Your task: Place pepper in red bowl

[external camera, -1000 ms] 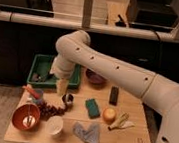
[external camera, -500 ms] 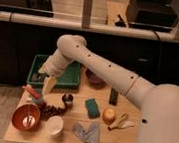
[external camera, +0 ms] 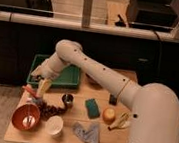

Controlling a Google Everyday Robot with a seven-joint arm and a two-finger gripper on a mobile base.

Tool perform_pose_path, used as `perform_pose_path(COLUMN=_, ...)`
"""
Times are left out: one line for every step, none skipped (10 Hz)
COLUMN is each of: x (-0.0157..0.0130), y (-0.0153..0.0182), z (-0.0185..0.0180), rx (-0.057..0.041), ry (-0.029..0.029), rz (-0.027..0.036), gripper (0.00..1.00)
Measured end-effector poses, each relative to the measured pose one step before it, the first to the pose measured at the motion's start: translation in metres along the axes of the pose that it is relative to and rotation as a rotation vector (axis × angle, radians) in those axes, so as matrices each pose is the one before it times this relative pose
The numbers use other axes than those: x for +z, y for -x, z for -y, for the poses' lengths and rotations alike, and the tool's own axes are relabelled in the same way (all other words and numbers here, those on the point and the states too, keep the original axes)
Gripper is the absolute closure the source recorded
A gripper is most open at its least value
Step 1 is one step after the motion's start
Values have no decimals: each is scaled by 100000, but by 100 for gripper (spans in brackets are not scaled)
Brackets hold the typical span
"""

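Note:
The pepper (external camera: 31, 92) is a slim red-orange piece lying at the left edge of the table, just behind the red bowl (external camera: 25, 116). The bowl is round and orange-red, at the front left corner, with something pale inside. My gripper (external camera: 43, 88) hangs from the white arm over the front edge of the green tray, just above and to the right of the pepper. I cannot tell whether it touches the pepper.
A green tray (external camera: 59, 75) sits at the back left. A dark grape bunch (external camera: 51, 110), a metal cup (external camera: 67, 100) and a white cup (external camera: 54, 126) stand near the bowl. A green sponge (external camera: 92, 108), a yellow-orange fruit (external camera: 109, 115) and a grey cloth (external camera: 87, 133) lie to the right.
My gripper has moved left and down, from over the tray toward the pepper at the table's left edge. The objects on the table have not moved.

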Motion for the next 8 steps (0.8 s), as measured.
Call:
perform_pose_path(x=657, y=-427, z=299, rx=1766, ry=593, rz=-255, gripper=20)
perform_pose_path(x=1263, y=-912, z=400, rx=2383, ry=1377, rz=584, gripper=20)
perform_pose_path(x=803, y=-635, z=355, rx=1523, ry=767, rz=626, gripper=20)
perform_pose_path(x=930, y=-699, z=562, rx=1524, ry=1013, rz=824, gripper=20)
perform_pose_path(x=965, y=-145, z=366, rx=419, ry=1412, rz=1223, gripper=20)
perform_pose_path(x=154, y=168, z=70, rx=-41, ry=249, rz=452, gripper=20)
perform_pose_path(x=53, y=443, z=-25, rx=-155, ry=438, rz=398, gripper=20)
perform_pose_path(x=44, y=1338, z=71, rx=-94, ry=598, rz=264, gripper=20)
